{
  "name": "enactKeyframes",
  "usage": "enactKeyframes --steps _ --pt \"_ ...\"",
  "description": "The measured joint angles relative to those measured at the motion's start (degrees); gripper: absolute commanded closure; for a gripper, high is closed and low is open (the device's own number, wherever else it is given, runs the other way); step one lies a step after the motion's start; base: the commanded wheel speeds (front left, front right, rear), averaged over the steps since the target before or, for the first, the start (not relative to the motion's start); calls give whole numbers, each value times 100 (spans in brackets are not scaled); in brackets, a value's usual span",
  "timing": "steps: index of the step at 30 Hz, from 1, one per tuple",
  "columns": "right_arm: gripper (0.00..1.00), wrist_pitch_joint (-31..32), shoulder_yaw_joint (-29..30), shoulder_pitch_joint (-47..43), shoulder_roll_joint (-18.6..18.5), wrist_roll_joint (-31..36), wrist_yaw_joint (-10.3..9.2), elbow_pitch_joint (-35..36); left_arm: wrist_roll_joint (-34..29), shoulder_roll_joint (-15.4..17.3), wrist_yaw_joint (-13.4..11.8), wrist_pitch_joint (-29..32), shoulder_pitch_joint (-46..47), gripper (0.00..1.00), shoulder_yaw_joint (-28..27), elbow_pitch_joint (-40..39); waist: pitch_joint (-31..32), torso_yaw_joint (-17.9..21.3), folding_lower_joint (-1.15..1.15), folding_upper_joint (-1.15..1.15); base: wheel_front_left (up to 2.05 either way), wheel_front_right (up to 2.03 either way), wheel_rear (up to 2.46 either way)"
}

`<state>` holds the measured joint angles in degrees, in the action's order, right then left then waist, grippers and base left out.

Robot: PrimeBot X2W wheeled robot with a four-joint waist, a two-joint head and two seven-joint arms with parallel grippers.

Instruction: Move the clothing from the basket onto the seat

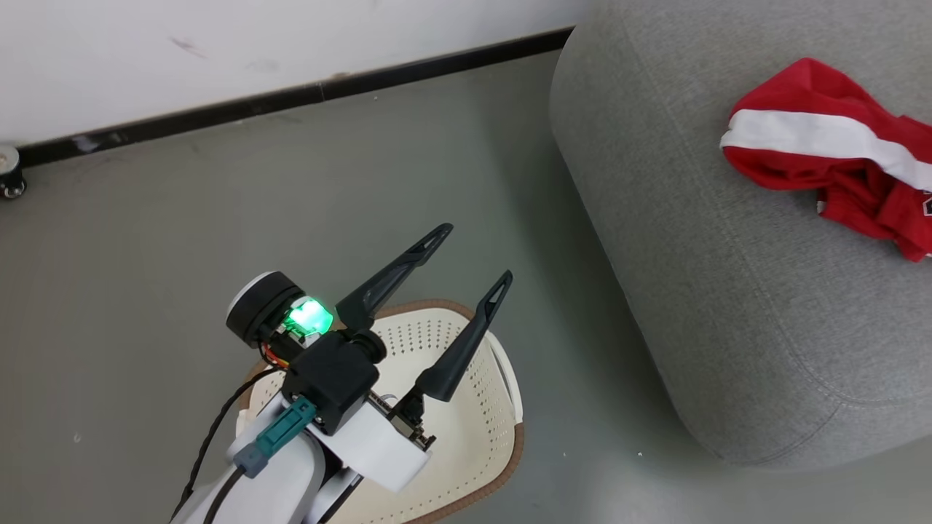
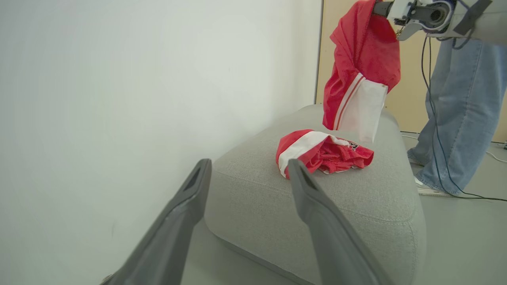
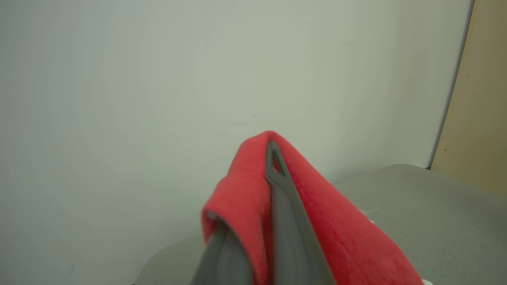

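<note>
Bare test room: white wall (image 1: 218,58), grey floor (image 1: 218,218), trailing cables (image 2: 433,130), person (image 2: 459,99) standing by.

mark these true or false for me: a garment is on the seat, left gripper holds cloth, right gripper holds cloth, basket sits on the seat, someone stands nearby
1. A red garment lies on the seat. True.
2. The left gripper holds cloth. False: its fingers are spread with nothing between them, above the basket.
3. The right gripper holds cloth. True: it is shut on a second garment, which hangs above the seat.
4. The basket sits on the seat. False: it stands on the floor beside the seat.
5. Someone stands nearby. True: a person in blue jeans stands at the seat's far side.
</note>
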<state>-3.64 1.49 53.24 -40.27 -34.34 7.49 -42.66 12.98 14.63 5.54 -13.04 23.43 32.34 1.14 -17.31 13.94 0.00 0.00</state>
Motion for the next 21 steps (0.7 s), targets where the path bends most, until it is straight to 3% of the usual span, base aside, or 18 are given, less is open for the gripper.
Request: enactKeyframes --steps 10,16,21 --pt "100 -308 -205 -335 469 0 1 -248 -62 -47 59 99 328 0 279 -33 -461 -142 0 0 0 0 0" --pt "100 -542 -259 -911 955 0 1 -548 -82 -59 77 101 522 0 335 -26 -741 -149 0 0 0 0 0" --pt "100 -619 -344 -1278 1055 4 1 -739 -110 -56 78 100 617 0 334 4 -902 -132 0 0 0 0 0"
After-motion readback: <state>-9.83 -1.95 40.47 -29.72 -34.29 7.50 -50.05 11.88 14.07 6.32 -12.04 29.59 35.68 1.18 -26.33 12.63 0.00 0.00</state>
